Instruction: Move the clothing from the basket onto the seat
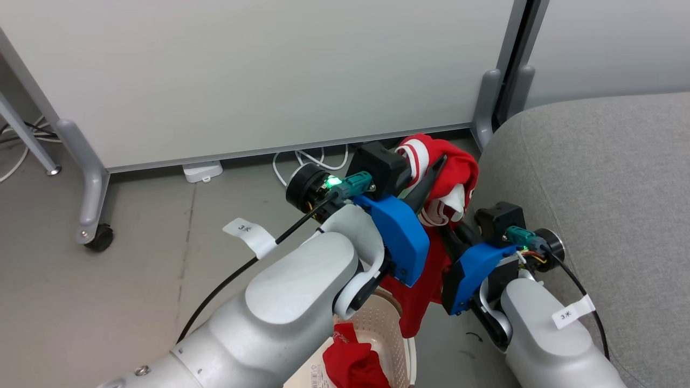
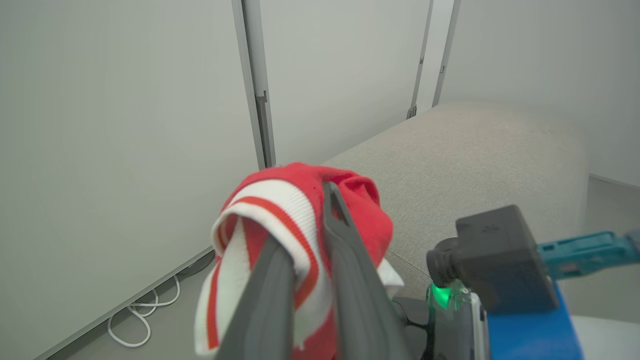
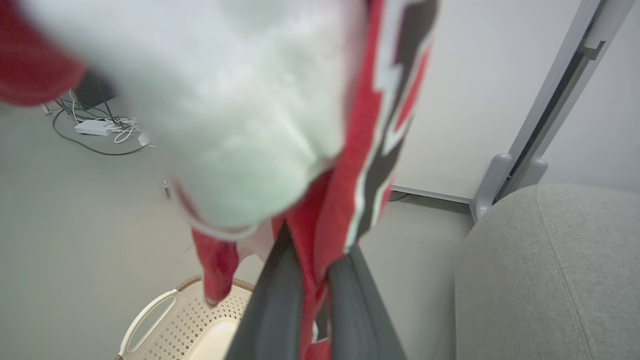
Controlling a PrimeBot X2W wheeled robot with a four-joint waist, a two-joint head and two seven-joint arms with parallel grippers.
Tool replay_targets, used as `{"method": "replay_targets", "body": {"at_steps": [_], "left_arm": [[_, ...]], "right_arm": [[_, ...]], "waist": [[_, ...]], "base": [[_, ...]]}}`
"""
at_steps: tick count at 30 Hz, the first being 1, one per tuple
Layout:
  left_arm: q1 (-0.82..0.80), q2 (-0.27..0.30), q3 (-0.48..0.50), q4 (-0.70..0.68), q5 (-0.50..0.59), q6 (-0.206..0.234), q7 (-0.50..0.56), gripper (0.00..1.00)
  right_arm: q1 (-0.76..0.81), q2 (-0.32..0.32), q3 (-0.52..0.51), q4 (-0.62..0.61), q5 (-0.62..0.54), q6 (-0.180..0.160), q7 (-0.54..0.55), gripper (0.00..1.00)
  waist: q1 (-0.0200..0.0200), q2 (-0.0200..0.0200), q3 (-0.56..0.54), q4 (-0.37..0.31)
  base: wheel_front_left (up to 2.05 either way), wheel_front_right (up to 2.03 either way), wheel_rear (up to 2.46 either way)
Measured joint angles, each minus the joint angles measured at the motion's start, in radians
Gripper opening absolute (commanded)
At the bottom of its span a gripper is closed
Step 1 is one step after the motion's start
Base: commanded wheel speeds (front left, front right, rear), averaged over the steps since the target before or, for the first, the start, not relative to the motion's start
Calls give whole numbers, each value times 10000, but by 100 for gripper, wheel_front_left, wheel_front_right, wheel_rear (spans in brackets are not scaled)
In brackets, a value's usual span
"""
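Left gripper [image 2: 306, 220]: fingers clamped on the white-striped trim of a red fabric garment [image 1: 458, 167]. Right gripper [image 3: 316, 260]: fingers pinched together on a lower fold of it, by the navy-and-white lettering. The garment hangs lifted, above the cream perforated plastic basket [image 1: 380, 318], just beside the light-grey upholstered seat [image 1: 593, 172]. A second red garment [image 1: 353, 364] lies in the basket. White partition panel [image 1: 269, 70] with a grey castor leg [image 1: 89, 188] behind, white cables [image 1: 310, 159] on the floor. Both forearms reach forward, wrists close together.
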Motion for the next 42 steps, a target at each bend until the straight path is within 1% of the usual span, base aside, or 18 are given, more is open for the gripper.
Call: {"method": "replay_targets", "body": {"at_steps": [3,4,5,6,8,9,10,11,19,24,26,33,39,42], "left_arm": [[-1,0,-31,127,-82,12,-29,0],[-2,0,-35,155,-86,15,-33,5],[-6,0,-40,184,-92,25,-44,22],[-15,0,-48,230,-102,31,-44,34],[-39,0,-65,295,-171,50,-42,53],[-52,0,-73,318,-171,52,-44,81],[-57,0,-82,336,-174,54,-48,96],[-58,0,-92,347,-192,58,-73,100],[-81,0,-163,491,-280,102,-173,100],[-101,82,-150,589,-299,100,-499,100],[-50,221,-132,581,-255,96,-779,100],[833,894,-105,456,-242,-163,-1613,100],[1870,1413,322,35,-245,-167,-2044,100],[2421,1705,782,-414,-58,-165,-2073,100]], "right_arm": [[-33,-2,61,127,73,0,-79,0],[-46,-2,81,155,77,0,-88,0],[-56,-2,96,184,77,0,-111,0],[-74,-2,119,211,77,0,-144,0],[-122,-2,132,245,81,0,-171,0],[-135,-2,132,261,96,0,-178,0],[-139,-2,130,270,104,0,-196,0],[-140,-2,125,280,104,0,-207,0],[-202,-2,79,328,102,0,-295,0],[-205,-2,84,328,102,0,-339,0],[-214,0,48,330,77,0,-339,0],[-255,-2,-537,301,-174,0,-370,0],[-254,-2,-989,140,-387,0,-384,0],[-254,0,-1137,0,-468,0,-385,0]], "waist": [[0,0,-23,-27],[0,0,-22,-33],[0,0,-20,-39],[0,0,-15,-44],[0,0,1,-51],[0,0,5,-54],[0,0,8,-55],[0,0,12,-56],[0,0,16,-39],[0,0,28,-33],[0,0,43,-22],[0,0,123,72],[0,0,170,109],[0,0,182,81]], "base": [[0,0,0],[0,0,0],[0,0,0],[0,0,0],[0,0,0],[0,0,0],[0,0,0],[0,0,0],[0,0,0],[0,0,0],[0,0,0],[0,0,0],[0,0,0],[0,0,0]]}}
